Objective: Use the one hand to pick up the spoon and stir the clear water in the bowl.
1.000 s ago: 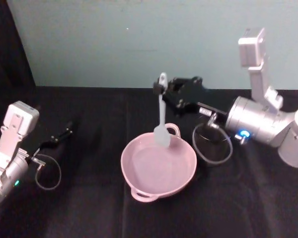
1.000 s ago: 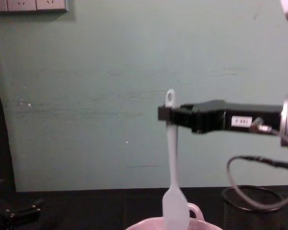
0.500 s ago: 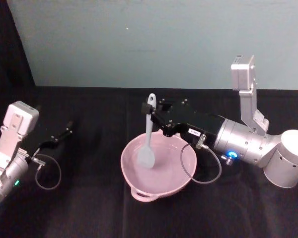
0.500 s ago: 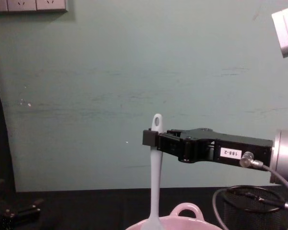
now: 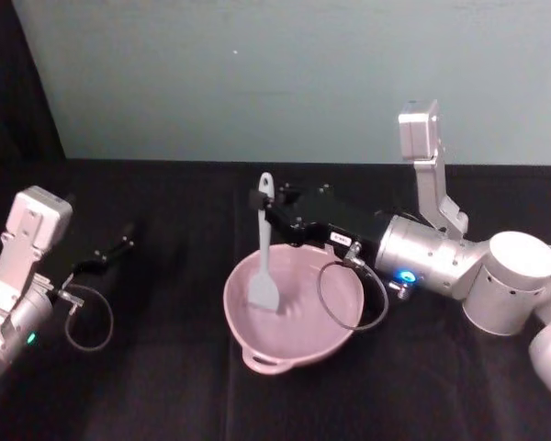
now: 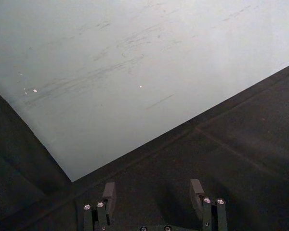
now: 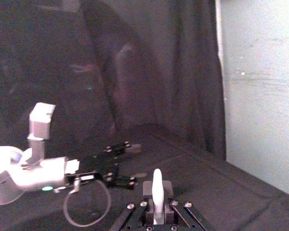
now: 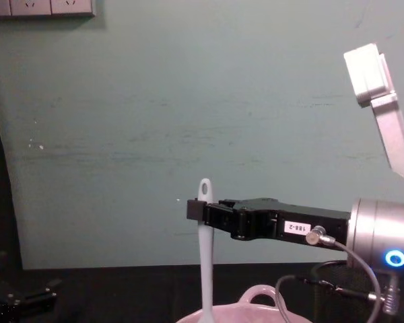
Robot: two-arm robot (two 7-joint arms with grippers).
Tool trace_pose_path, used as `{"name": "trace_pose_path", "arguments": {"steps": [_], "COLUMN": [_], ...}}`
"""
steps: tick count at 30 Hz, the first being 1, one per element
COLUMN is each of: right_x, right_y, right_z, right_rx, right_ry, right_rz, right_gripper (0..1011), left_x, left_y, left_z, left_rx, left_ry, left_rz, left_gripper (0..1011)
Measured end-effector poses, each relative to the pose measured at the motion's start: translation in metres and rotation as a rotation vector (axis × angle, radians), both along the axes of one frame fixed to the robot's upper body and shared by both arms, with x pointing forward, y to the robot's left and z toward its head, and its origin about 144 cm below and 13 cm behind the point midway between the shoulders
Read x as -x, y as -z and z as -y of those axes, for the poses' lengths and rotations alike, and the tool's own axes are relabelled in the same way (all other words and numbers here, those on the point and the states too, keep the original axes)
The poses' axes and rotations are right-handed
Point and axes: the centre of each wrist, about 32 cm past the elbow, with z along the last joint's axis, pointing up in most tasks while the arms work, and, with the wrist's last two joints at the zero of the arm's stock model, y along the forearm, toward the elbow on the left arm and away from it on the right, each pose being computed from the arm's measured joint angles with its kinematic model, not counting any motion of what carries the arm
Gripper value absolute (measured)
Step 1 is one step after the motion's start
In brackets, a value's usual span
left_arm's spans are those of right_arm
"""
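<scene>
Now, with our right gripper clamped on the spoon near its handle top and the blade down inside the bowl, we should sweep slow, level circles clear of the rim, while our left gripper rests open far left.

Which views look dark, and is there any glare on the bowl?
Head view: the bowl shows a soft sheen, no hard glare; the left gripper nearly merges with the black cloth. Right wrist view: dim room, bright wall, the spoon pale in the right gripper.
</scene>
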Motion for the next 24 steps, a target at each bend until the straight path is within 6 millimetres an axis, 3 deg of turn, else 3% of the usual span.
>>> {"name": "trace_pose_path", "arguments": {"steps": [10, 17, 24], "right_x": [-0.006, 0.004, 0.019], "right_y": [0.003, -0.002, -0.007], "right_z": [0.020, 0.039, 0.040], "right_rx": [0.002, 0.034, 0.075], "right_ry": [0.108, 0.161, 0.142], "right_rz": [0.024, 0.049, 0.067], "right_gripper": [114, 114, 114], "left_x": [0.000, 0.000, 0.000], "left_y": [0.000, 0.000, 0.000], "left_z": [0.000, 0.000, 0.000], "left_rx": [0.000, 0.000, 0.000], "left_ry": [0.000, 0.000, 0.000], "left_rz": [0.000, 0.000, 0.000], "left_gripper": [1005, 1005, 1005]}}
